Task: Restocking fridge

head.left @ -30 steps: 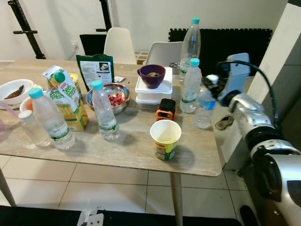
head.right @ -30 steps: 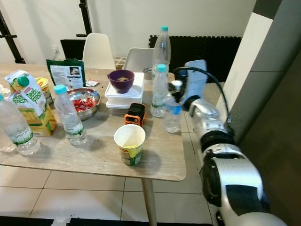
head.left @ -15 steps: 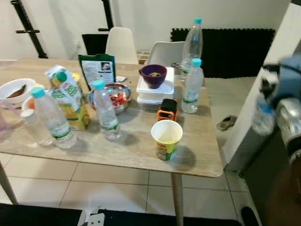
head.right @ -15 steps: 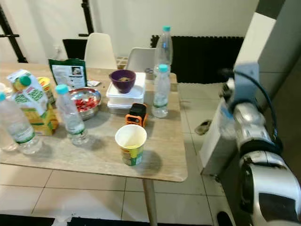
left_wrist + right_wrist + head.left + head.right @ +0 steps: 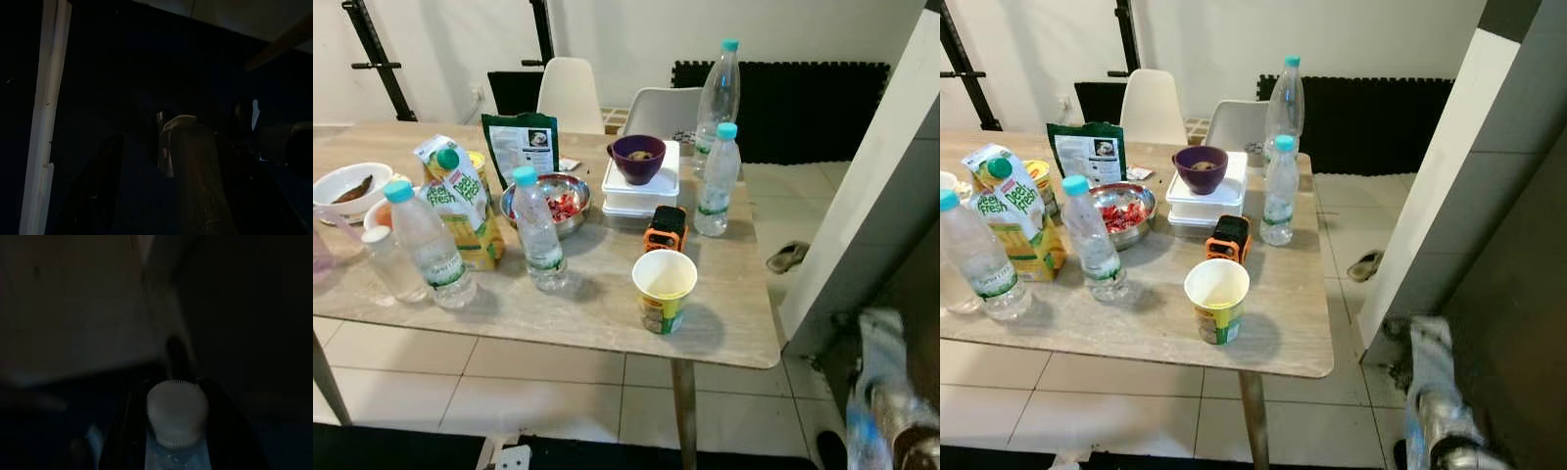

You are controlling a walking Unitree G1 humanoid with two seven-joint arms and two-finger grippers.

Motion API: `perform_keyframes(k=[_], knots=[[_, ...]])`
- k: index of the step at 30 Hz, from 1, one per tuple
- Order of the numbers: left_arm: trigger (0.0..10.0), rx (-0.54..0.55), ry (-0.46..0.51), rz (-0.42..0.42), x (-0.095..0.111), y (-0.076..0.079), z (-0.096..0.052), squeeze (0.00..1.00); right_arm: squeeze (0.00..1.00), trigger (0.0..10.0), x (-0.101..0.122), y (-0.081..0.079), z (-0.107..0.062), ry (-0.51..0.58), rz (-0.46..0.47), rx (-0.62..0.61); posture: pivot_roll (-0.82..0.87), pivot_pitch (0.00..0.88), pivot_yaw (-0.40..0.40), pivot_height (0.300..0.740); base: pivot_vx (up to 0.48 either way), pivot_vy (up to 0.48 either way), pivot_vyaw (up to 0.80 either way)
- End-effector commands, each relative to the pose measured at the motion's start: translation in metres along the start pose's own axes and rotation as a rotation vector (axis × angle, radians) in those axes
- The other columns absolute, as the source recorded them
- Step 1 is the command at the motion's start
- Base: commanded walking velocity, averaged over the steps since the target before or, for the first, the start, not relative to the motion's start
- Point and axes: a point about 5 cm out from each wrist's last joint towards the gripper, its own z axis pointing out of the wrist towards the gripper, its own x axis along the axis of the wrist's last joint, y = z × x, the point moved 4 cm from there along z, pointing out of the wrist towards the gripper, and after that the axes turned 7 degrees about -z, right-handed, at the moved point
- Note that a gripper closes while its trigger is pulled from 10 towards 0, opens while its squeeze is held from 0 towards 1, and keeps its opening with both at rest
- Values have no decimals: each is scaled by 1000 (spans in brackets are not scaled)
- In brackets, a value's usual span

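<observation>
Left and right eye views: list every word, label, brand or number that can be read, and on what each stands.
"fresh": on the green and yellow juice carton; the word above it is too small to read.
Green pouch: white panel with print, too small to read.
Water bottle labels: too blurred to read.
Paper cup: printed band, not legible.
Bottle in the right end effector: no readable text.
</observation>
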Motion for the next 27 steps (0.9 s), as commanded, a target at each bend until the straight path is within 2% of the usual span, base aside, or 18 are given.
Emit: perform_keyframes(k=[1, 4, 5, 7, 8, 9, 15, 19, 27], knots=[[10000, 6, -15, 21, -4, 0, 0, 0, 0, 10000, -20, 0, -2, -57, 61, -12, 29, 0, -4, 740, 0, 0, 0], [10000, 23, -8, 25, 0, -4, 0, 0, 0, 10000, -77, -16, -12, -201, 61, 32, 32, 0, 1, 740, 0, 0, 0], [10000, 23, -8, 25, 0, -4, 0, 0, 0, 10000, -77, -16, -12, -201, 61, 32, 32, 0, 1, 740, 0, 0, 0], [10000, 26, -6, 27, 0, -4, 0, 0, 0, 10000, -96, -21, -18, -253, 66, 44, 32, 0, 1, 740, 0, 0, 0], [10000, 26, -6, 27, 0, -4, 0, 0, 0, 10000, -96, -21, -18, -253, 66, 44, 32, 0, 1, 740, 0, 0, 0], [10000, 31, -4, 31, 1, -6, -1, 0, 0, 10000, -110, -28, -22, -295, 55, 71, 32, 0, 6, 740, 0, 0, -775], [10000, 37, -4, 36, 2, -8, -1, 0, 0, 10000, -113, -33, -24, -305, 14, 100, 32, 0, 6, 740, 0, 0, -775], [10000, 48, -6, 35, 1, -10, -1, 0, 0, 10000, -104, -40, -21, -284, -60, 135, 31, 0, 8, 740, 0, 0, -775], [10000, 52, -11, 34, -1, -11, -2, 0, 0, 10000, -98, -49, -20, -269, -110, 170, 32, 0, 10, 740, 0, 0, -775]])
